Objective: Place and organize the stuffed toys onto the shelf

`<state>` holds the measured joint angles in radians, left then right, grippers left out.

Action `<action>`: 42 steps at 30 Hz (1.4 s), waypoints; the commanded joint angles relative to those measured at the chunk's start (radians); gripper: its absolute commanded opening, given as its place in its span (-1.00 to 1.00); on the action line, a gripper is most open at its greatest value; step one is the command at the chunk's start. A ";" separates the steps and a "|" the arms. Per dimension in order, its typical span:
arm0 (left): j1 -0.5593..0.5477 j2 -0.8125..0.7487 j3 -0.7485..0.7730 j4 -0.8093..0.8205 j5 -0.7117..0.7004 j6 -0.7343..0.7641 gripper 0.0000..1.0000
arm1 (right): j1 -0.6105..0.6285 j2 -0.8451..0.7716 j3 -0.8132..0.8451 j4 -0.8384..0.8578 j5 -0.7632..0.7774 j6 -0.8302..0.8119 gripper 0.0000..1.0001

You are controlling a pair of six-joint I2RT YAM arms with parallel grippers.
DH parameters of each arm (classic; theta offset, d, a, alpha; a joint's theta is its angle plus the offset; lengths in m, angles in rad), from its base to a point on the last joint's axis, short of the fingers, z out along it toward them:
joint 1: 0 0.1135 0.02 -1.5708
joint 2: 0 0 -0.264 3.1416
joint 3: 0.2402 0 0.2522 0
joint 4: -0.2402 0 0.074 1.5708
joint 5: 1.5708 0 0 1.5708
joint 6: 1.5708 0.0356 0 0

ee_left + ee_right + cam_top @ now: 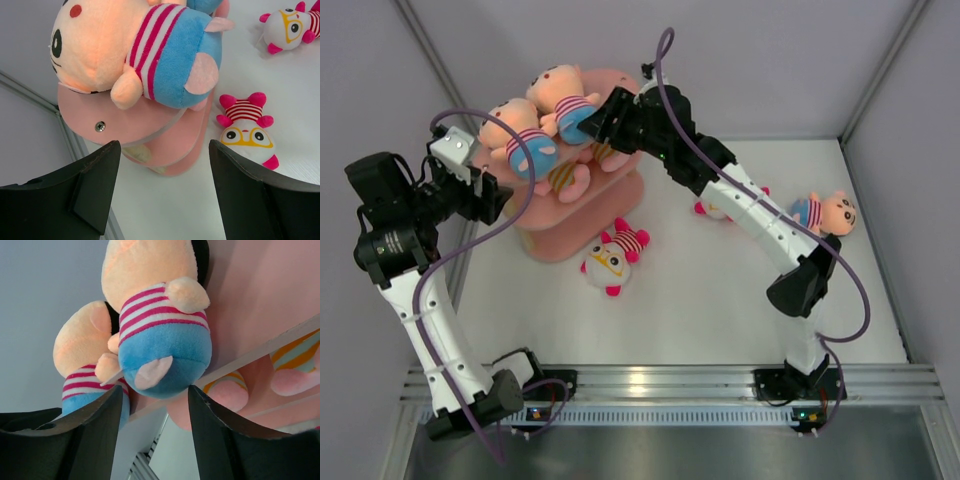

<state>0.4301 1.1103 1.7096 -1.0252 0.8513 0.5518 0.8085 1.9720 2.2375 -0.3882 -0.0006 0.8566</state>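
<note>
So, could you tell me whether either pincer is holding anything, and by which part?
Nothing is held. The left pincer is open and empty; the right pincer is open by the blue pants of a peach doll.

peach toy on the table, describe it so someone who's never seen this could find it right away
Start at the pink shelf at the back left of the table, then cross to the right, past the right arm. The peach toy lies just beyond it. It is the only peach one on the table; the other two peach toys are on the shelf's top board.
</note>
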 commanded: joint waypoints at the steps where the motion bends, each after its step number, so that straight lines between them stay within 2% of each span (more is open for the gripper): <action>1: -0.002 -0.021 -0.008 0.022 0.006 0.011 0.54 | -0.003 -0.114 0.005 0.025 -0.007 -0.062 0.15; 5: -0.001 -0.024 -0.013 0.022 -0.044 0.004 0.54 | -0.009 -0.230 0.014 -0.081 0.048 -0.218 0.46; 8: -0.002 -0.030 -0.011 0.022 -0.139 -0.019 0.55 | -0.041 -0.362 -0.027 -0.204 0.112 -0.325 0.60; 10: -0.001 -0.041 -0.018 0.020 -0.202 -0.030 0.57 | -0.109 -0.448 -0.131 -0.261 0.094 -0.349 0.65; 11: -0.001 -0.044 -0.025 0.020 -0.215 -0.030 0.57 | -0.149 -0.540 -0.245 -0.264 0.067 -0.352 0.68; 13: -0.001 -0.050 -0.034 0.020 -0.233 -0.032 0.58 | -0.322 -0.631 -0.375 -0.249 0.007 -0.355 0.73; 14: -0.002 -0.052 -0.039 0.020 -0.233 -0.033 0.58 | -0.391 -0.703 -0.500 -0.241 0.007 -0.361 0.76; 15: -0.001 -0.053 -0.042 0.020 -0.235 -0.036 0.58 | -0.539 -0.729 -0.563 -0.233 -0.002 -0.354 0.76; 16: -0.002 -0.056 -0.047 0.020 -0.236 -0.038 0.58 | -0.628 -0.769 -0.628 -0.195 -0.069 -0.319 0.75; 17: -0.002 -0.055 -0.050 0.020 -0.236 -0.041 0.58 | -0.711 -0.783 -0.764 -0.166 -0.102 -0.291 0.74; 18: -0.001 -0.056 -0.053 0.020 -0.235 -0.041 0.58 | -0.882 -0.797 -0.835 -0.135 -0.130 -0.257 0.73; 21: -0.001 -0.061 -0.062 0.020 -0.245 -0.038 0.58 | -1.064 -0.831 -1.105 0.047 -0.150 -0.134 0.69; 23: -0.002 -0.063 -0.061 0.020 -0.268 -0.038 0.58 | -1.089 -0.806 -1.214 0.092 -0.069 -0.101 0.65; 25: -0.002 -0.058 -0.058 0.019 -0.281 -0.039 0.58 | -1.091 -0.763 -1.253 0.123 -0.021 -0.091 0.64; 30: -0.001 -0.044 -0.047 0.020 -0.299 -0.050 0.58 | -1.089 -0.592 -1.323 0.254 -0.036 -0.002 0.60; 33: -0.001 -0.037 -0.028 0.013 -0.314 -0.053 0.58 | -1.086 -0.516 -1.322 0.307 -0.023 0.033 0.60; 42: -0.001 -0.001 0.061 -0.013 -0.321 -0.075 0.59 | -1.077 -0.291 -1.216 0.302 0.025 0.114 0.60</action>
<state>0.4301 1.1061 1.7218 -1.0351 0.5327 0.4988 -0.2771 1.6558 0.9794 -0.1436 -0.0235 0.9092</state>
